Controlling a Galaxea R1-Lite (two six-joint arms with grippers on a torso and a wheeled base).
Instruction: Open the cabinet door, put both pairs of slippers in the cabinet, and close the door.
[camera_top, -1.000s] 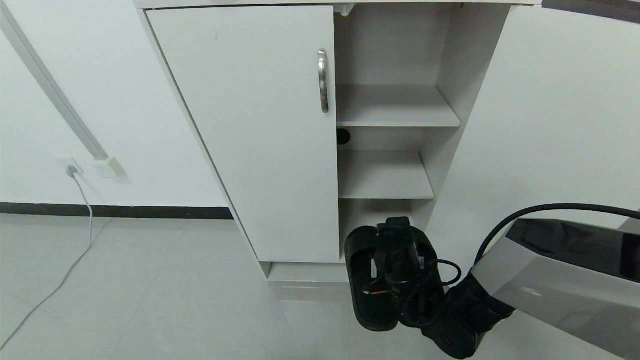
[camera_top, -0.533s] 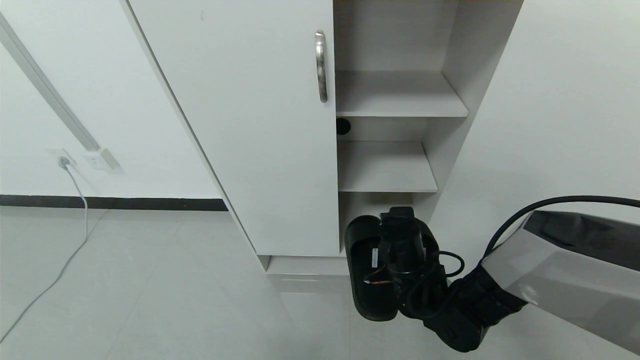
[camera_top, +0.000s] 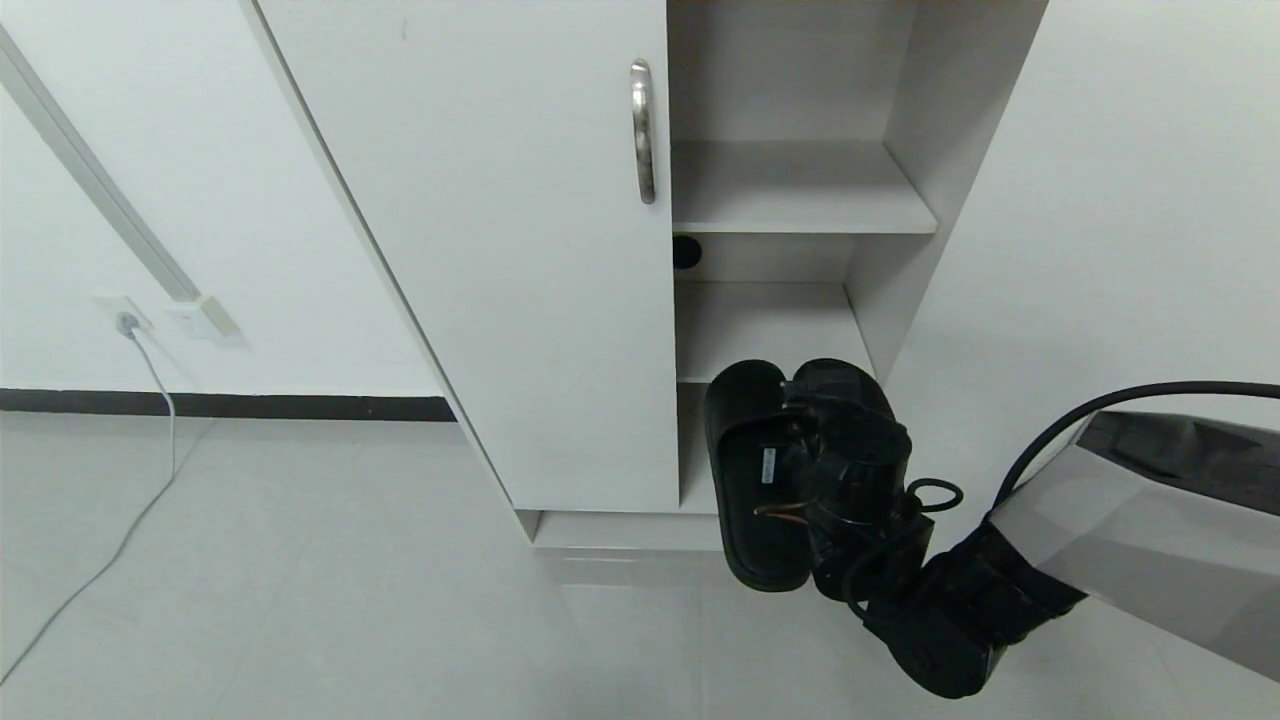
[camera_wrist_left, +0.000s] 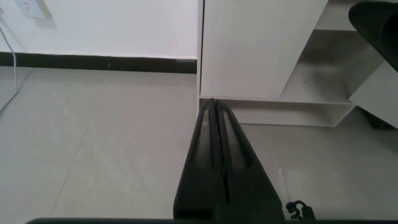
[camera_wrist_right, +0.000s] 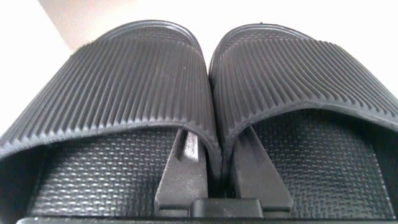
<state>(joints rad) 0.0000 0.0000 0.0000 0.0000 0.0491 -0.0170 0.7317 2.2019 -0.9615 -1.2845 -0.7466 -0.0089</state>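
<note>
Head view: right gripper has lifted slippers higher.

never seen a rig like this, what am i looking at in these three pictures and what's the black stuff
This is a two-armed robot on wheels, seen through its own cameras. The big picture comes from its head, looking down at a white cabinet on a grey floor. The cabinet's right side is open and shows shelves. The black things are a pair of slippers. They are held up in front of the lowest opening by the right gripper, the pincer at the end of the right arm. The close-up of ribbed straps is from that wrist's camera, where the two fingers pinch the slippers' inner edges together. The last picture is from the left wrist. The left gripper is shut, holds nothing, and points at the floor by the cabinet's foot.
</note>
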